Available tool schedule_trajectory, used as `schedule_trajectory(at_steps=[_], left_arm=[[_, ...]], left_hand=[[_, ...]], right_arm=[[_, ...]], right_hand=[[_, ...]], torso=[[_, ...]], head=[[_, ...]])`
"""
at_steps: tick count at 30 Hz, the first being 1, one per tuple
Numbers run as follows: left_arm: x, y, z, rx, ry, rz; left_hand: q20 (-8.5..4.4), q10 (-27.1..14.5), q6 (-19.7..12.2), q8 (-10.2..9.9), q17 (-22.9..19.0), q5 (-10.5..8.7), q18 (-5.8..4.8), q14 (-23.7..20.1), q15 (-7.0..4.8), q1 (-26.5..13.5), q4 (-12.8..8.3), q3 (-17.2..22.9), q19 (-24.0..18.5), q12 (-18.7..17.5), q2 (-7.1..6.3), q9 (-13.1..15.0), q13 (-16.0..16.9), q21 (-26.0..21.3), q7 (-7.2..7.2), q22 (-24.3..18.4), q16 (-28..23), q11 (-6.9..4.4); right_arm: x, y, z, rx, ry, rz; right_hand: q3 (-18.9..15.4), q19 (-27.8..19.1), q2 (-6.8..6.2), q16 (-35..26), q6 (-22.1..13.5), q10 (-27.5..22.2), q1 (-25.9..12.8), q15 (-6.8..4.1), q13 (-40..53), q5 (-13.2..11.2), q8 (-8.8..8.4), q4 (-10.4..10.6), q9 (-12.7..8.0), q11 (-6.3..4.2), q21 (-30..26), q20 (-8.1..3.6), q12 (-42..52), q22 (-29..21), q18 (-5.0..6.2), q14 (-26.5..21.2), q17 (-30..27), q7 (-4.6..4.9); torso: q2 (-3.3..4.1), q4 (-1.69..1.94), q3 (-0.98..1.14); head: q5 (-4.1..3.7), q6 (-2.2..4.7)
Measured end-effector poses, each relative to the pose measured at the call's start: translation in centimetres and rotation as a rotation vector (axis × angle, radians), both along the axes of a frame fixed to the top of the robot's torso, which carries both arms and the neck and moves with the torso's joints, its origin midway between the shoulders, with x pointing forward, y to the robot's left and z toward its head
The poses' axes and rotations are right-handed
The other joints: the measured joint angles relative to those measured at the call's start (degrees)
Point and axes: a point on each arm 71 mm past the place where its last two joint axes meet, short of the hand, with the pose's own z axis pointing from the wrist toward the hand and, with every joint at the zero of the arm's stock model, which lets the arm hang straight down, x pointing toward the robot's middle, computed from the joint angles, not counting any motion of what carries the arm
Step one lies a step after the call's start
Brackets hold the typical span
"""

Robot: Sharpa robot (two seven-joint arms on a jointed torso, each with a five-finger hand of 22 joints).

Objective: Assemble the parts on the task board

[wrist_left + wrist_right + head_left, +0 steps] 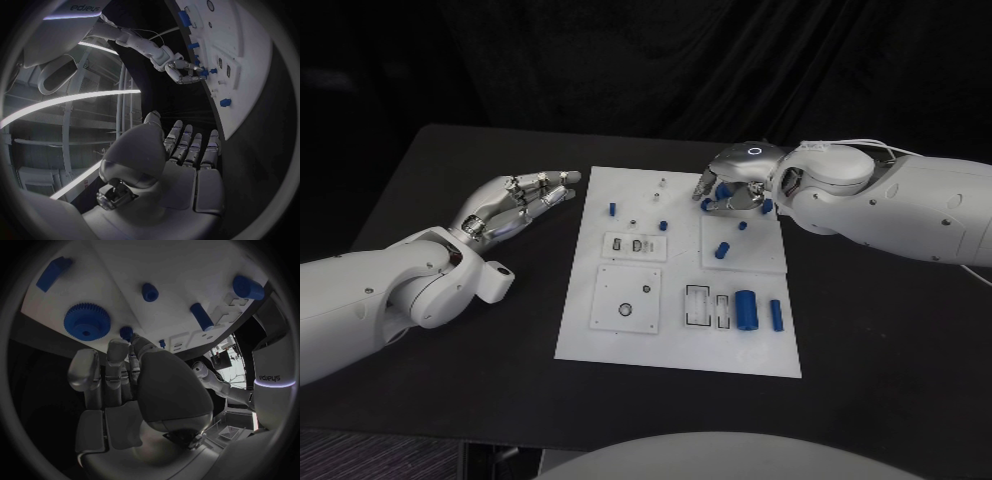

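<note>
The right hand (733, 187) is about to pinch a small blue part (127, 332); the left hand (516, 200) lies open.

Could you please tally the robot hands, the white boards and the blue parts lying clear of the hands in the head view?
Robot hands: 2, the left robot hand and the right robot hand
Task board: 1
Blue parts clear of the hands: 6
Total: 9
</note>
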Motion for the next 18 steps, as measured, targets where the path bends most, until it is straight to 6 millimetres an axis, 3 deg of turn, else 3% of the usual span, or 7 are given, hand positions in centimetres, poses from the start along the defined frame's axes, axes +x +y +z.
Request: schedule_trajectory(at_steps=[8,18], left_arm=[[-0.02,-0.06,-0.02,-0.001,0.003,-0.006],[-0.03,-0.14,-0.04,-0.003,0.005,-0.012]], left_hand=[[0.0,-0.32,-0.83,0.0,0.0,0.33,0.0,-0.22,0.22,0.59,-0.23,0.23,0.0,-0.46,-0.14,0.0,0.0,0.0,-0.83,0.0,0.0,0.32],[0.0,-0.32,-0.83,0.0,0.0,0.33,-0.01,-0.21,0.21,0.59,-0.23,0.23,0.0,-0.46,-0.14,0.0,0.0,0.0,-0.83,0.0,0.0,0.32]], right_arm=[[0.04,0.0,-0.29,-0.003,0.003,-0.001],[0.05,-0.01,-0.51,-0.005,0.007,-0.003]], right_hand=[[0.24,0.0,0.0,0.18,0.42,2.01,0.0,0.0,0.08,0.0,0.27,0.24,0.27,0.0,0.0,0.0,0.23,0.25,0.0,0.0,0.09,0.01],[1.28,0.0,-0.23,0.18,0.84,3.83,-0.22,0.22,0.17,0.0,0.27,0.32,0.62,-0.02,0.0,0.0,0.45,0.4,0.01,-0.22,0.16,0.43]], torso=[[0.0,0.0,0.02],[0.0,0.0,0.03]], head=[[0.08,-0.29],[0.22,-0.7]])
